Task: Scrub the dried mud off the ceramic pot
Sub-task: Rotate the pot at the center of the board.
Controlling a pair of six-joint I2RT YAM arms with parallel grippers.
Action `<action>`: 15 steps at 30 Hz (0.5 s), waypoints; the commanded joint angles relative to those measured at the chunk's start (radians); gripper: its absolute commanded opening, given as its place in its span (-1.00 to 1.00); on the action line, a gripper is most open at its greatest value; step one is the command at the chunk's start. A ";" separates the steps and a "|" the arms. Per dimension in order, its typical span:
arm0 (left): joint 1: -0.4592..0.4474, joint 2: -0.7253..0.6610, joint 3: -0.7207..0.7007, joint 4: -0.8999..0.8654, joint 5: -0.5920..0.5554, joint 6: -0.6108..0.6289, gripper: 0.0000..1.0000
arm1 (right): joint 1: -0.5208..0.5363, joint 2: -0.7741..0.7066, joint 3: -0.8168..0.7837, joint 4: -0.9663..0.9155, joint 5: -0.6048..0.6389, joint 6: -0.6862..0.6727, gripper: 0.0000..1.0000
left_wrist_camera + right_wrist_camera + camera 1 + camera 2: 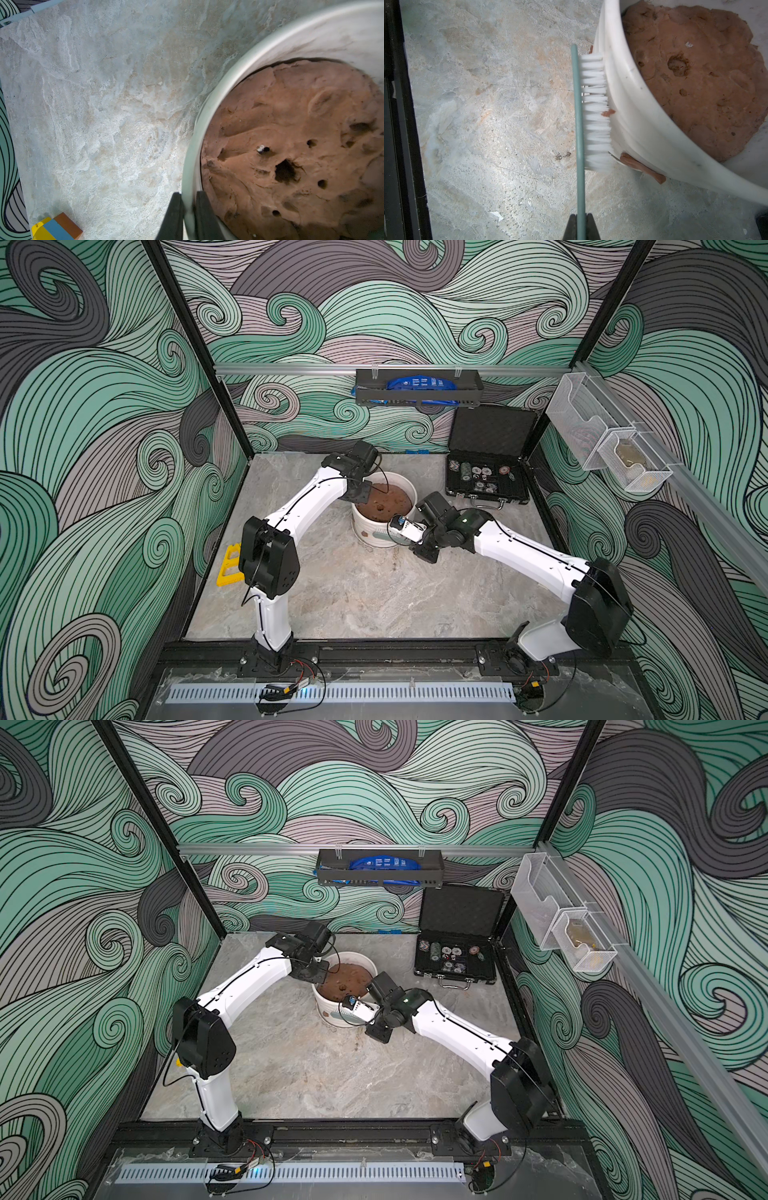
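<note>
Well behind the ceramic pot (pixel 360 522), the blue bag (pixel 417 384) bears unreadable print.

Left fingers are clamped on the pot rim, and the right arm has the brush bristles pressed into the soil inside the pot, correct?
Not quite. The left fingers do clamp the ceramic pot at its rim, but the brush has its bristles against the pot's outer wall, beside a dried mud patch, not in the soil. The right wrist view shows it.

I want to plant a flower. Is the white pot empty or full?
Mostly full: a brown soil mass sits inside the ceramic pot, below its rim.
</note>
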 commanded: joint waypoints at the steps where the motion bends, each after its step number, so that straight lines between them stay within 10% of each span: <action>1: 0.003 0.060 -0.007 -0.090 0.066 0.077 -0.88 | -0.001 -0.011 -0.040 -0.009 0.012 0.041 -1.00; 15: 0.009 0.081 0.023 -0.066 0.092 0.140 -0.86 | 0.062 -0.099 -0.005 -0.015 -0.080 0.059 -1.00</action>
